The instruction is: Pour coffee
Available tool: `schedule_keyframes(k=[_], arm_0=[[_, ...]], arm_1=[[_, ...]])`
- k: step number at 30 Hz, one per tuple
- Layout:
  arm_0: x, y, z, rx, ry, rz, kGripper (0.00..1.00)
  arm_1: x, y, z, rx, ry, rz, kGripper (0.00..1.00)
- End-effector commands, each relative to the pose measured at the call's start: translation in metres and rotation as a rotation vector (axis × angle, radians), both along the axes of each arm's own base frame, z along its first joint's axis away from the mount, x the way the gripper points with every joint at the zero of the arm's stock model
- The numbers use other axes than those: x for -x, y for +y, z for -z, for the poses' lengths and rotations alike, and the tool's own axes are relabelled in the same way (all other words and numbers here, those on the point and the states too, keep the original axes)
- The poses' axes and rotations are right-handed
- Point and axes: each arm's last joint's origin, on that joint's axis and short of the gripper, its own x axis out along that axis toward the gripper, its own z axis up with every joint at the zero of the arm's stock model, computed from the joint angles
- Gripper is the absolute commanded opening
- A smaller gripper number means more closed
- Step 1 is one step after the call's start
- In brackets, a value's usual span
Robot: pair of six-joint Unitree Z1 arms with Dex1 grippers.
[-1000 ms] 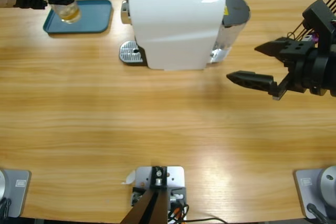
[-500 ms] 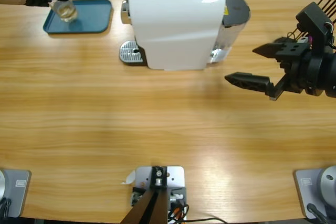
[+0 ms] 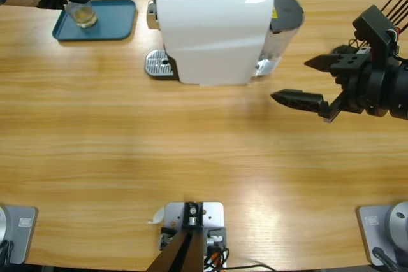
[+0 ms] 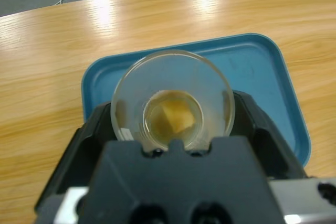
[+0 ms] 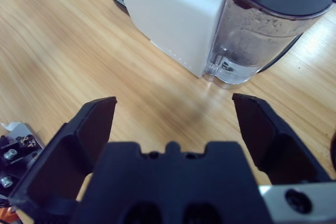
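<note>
Black jaws of the left gripper (image 4: 173, 129) stand open on both sides of the glass (image 4: 172, 100), and the coffee (image 4: 172, 117) lies as a thin amber layer at its bottom. The glass is over the blue tray (image 4: 273, 77) at the table's (image 3: 191, 157) far left corner; whether it touches the tray, I cannot tell. I judge the step is setting the glass down; next, the jaws must retreat without tipping it. Farther right, the right gripper (image 3: 312, 84) hangs spread and empty near the white machine (image 3: 213, 30).
</note>
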Motion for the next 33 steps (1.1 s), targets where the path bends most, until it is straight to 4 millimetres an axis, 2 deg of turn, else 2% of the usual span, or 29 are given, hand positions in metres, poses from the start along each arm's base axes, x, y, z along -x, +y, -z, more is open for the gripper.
schedule_keyframes(k=[1, 8, 11, 16, 19, 21, 24, 29, 33], arm_0=[[0.002, -0.007, 0.016, -0.024, 0.034, -0.011, 0.991], [0.011, -0.006, 0.009, -0.031, 0.027, -0.014, 0.991], [0.020, -0.004, -0.006, -0.028, -0.002, -0.018, 0.991], [0.054, 0.011, -0.045, -0.041, -0.070, -0.077, 0.991], [0.091, 0.017, -0.075, -0.034, -0.102, -0.089, 0.991], [0.120, 0.020, -0.087, -0.009, -0.087, -0.108, 0.988], [0.167, 0.019, -0.095, 0.005, -0.025, -0.091, 0.987], [0.258, -0.006, -0.104, 0.046, 0.049, 0.152, 0.977], [0.317, -0.009, -0.106, 0.077, 0.025, 0.320, 0.975]], arm_1=[[0.001, 0.002, 0.013, 0.021, 0.043, -0.008, 1.000], [0.001, 0.002, 0.012, 0.018, 0.040, -0.009, 1.000], [0.002, 0.002, 0.012, 0.016, 0.038, -0.009, 1.000], [0.003, 0.000, 0.009, 0.008, 0.028, -0.007, 1.000], [0.005, -0.002, 0.007, 0.003, 0.014, 0.000, 1.000], [0.005, -0.003, 0.005, 0.000, 0.005, 0.006, 1.000], [0.005, -0.004, 0.004, -0.004, -0.002, 0.009, 1.000], [0.007, -0.007, 0.002, -0.002, -0.023, 0.028, 1.000], [0.006, -0.008, 0.001, 0.024, -0.019, 0.046, 1.000]])
